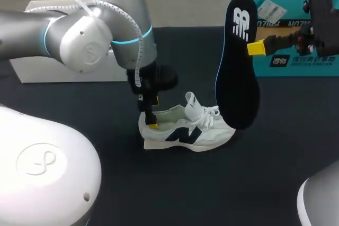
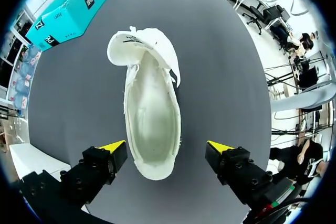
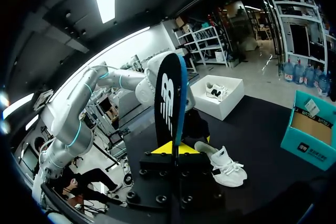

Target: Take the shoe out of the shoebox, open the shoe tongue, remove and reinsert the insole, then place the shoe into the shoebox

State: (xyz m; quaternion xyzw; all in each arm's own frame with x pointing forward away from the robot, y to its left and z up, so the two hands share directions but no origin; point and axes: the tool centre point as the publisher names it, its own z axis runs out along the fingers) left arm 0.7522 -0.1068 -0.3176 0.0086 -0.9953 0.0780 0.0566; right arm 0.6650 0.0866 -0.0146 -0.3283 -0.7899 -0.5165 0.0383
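Head view: grips the black insole (image 1: 237,67) upright in the right gripper (image 1: 256,48), at one o'clock from the white shoe (image 1: 185,128) on the table (image 1: 275,173). Left wrist view: hangs the left gripper (image 2: 167,148) spread wide astride the shoe's heel. Right wrist view: pinches the insole between both yellow tips.

The white shoe (image 1: 185,130) with a dark side logo stands on its sole near the middle of the table, toe toward the right edge, tongue lifted and its pale inside open to view. The black insole (image 1: 237,72), blue-edged with a white logo, hangs upright above the toe, pinched in the right gripper (image 1: 254,48). The teal shoebox (image 1: 296,56) sits at the far right corner.
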